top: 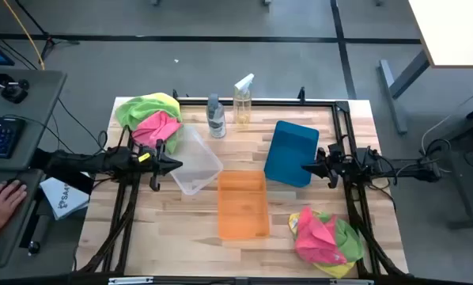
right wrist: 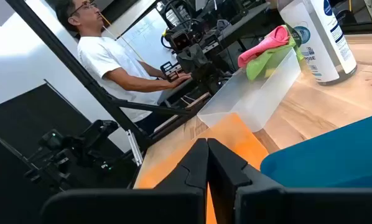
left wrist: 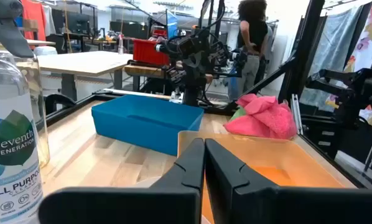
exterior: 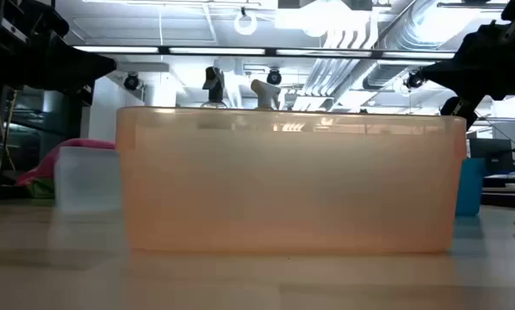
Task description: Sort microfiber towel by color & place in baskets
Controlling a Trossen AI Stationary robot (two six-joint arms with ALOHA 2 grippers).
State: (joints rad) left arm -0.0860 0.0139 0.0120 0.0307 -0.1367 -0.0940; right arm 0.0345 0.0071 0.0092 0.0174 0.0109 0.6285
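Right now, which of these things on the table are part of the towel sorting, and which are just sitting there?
Part of the job:
towel pile by the left arm
towel pile by the right arm
clear basket
orange basket
blue basket

Just sitting there:
two bottles

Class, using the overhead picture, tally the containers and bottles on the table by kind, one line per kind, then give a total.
Clear bins: 1, the clear bin
Orange bins: 1, the orange bin
Teal blue bins: 1, the teal blue bin
Bottles: 2, the grey-capped bottle and the spray bottle
Total: 5
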